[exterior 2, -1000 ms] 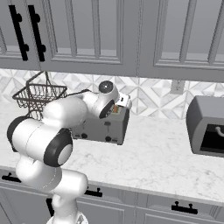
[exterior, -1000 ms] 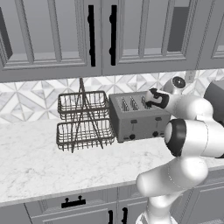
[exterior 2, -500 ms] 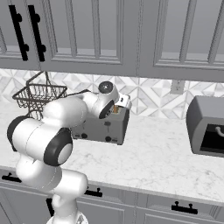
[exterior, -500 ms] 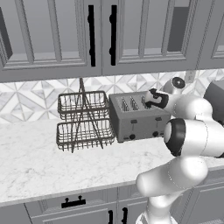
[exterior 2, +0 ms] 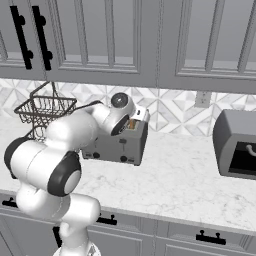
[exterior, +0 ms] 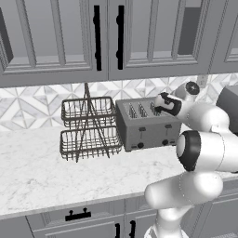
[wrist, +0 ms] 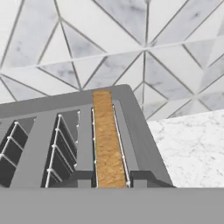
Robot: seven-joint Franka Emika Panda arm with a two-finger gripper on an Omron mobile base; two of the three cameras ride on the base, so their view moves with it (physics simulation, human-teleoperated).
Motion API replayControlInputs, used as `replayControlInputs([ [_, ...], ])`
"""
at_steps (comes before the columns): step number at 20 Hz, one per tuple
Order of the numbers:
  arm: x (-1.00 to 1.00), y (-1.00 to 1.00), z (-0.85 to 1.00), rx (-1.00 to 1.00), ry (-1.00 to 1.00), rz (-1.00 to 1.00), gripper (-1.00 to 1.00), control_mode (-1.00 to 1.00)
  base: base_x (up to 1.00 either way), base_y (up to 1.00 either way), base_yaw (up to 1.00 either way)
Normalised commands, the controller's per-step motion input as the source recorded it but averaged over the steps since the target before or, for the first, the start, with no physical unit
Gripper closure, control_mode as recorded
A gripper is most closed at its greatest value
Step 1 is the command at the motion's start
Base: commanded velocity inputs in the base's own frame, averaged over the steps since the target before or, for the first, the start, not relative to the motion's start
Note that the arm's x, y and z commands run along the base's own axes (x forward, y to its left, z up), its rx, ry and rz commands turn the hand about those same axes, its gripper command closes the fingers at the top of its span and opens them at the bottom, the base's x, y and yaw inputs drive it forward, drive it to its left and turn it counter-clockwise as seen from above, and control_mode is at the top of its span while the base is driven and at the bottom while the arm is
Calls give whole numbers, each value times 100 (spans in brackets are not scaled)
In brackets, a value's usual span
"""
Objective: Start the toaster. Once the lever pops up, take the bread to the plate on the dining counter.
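Fingers (wrist: 112, 180) sit at the bottom centre of the hand view, their two dark tips drawn close on either side of the bread (wrist: 107, 140), pressed against its near end; I judge the slice gripped, with the gap between the tips no wider than the slice itself. The bread stands on edge in the rightmost slot of the toaster (exterior: 146, 123), which rests on the marble surface (exterior: 37, 172) at the middle of the left base view. In the right base view a sliver of tan crust (exterior 2: 132, 124) shows just beside the white wrist at the toaster's top.

Toasted bread should be light and fairly stiff but crumbly, so a hard squeeze could crack the crust or break a corner. Holding the top edge across its thin faces, as now, looks sound; I would lift it straight along the slot so the wire guides do not snag it.

To the left of the toaster stands a two-tier wire basket rack (exterior: 88, 130), near it yet clear of the slot in use. Grey cabinets (exterior: 107, 37) hang above, so the upward pull has limited room. A dark boxy appliance (exterior 2: 237, 145) sits at the right edge of the right base view, well apart.
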Motion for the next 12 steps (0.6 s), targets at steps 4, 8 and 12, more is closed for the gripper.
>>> replayControlInputs([
  [4,-14,0,40,1,-8,0,100,-100,0,0,0],
  [8,-21,0,20,1,0,0,100,-100,0,0,0],
  [12,-42,0,48,3,0,0,100,-100,0,0,0],
])
